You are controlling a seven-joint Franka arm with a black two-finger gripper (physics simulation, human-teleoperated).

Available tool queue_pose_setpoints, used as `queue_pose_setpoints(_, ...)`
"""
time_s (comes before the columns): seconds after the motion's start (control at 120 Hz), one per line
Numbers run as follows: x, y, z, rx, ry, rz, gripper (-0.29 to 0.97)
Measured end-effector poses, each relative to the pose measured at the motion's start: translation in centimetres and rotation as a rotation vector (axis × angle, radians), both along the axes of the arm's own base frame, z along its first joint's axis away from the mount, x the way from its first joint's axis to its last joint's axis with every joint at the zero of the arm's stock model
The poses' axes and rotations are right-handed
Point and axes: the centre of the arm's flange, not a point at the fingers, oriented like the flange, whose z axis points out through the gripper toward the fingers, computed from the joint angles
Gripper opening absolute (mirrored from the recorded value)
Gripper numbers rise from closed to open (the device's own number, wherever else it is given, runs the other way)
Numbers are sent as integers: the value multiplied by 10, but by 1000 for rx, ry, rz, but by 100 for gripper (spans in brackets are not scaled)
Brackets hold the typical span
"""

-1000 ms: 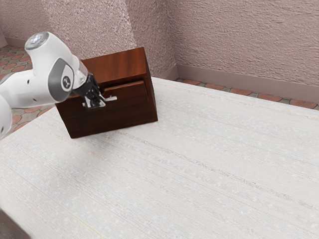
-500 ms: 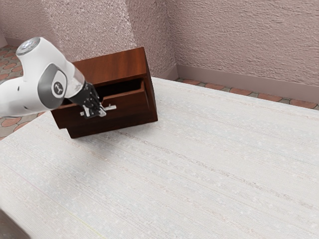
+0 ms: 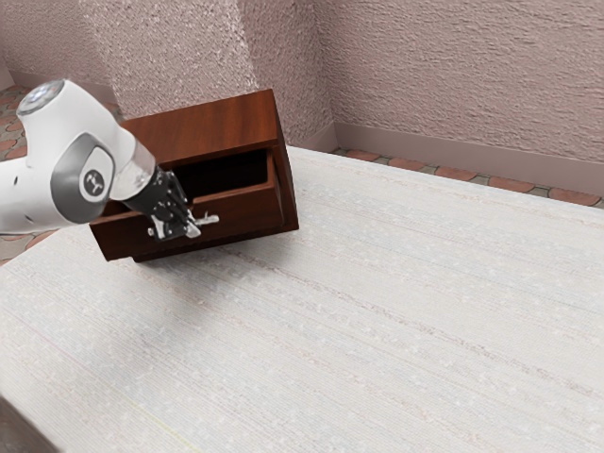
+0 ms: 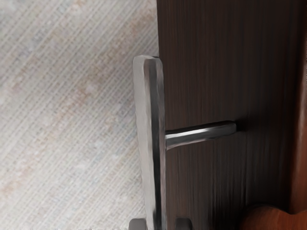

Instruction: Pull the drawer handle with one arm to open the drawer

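Over pale tabletop (image 3: 396,311), black hand (image 3: 177,225) clamped on slim silver bar handle (image 4: 149,143): pull dark wooden drawer (image 3: 236,206) straight out, never sideways.

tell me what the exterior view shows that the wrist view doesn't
Exterior view: the arm, its jaws shut on the handle, the whole wooden cabinet, and the drawer standing partly out with its dark inside exposed. Wrist view: a close look at the post joining the handle's bar to the drawer's face. Both: the metal handle, the dark wood of the drawer and the pale table.
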Motion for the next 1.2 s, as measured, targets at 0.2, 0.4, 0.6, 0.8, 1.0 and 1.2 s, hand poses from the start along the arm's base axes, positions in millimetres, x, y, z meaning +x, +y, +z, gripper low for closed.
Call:
queue_pose_setpoints(0.2, -9, -8, 0, -1, 6, -19, -11)
queue_pose_setpoints(0.4, -18, -19, 0, -11, 9, -38, -11)
queue_pose_setpoints(0.6, -34, -32, -1, -19, 13, -65, -11)
queue_pose_setpoints(0.8, -43, -32, 0, -20, 14, -65, -11)
queue_pose_setpoints(1.0, -42, -38, 1, -18, 13, -70, -11)
queue_pose_setpoints(1.2, -43, -38, 7, -6, -2, -64, 1)
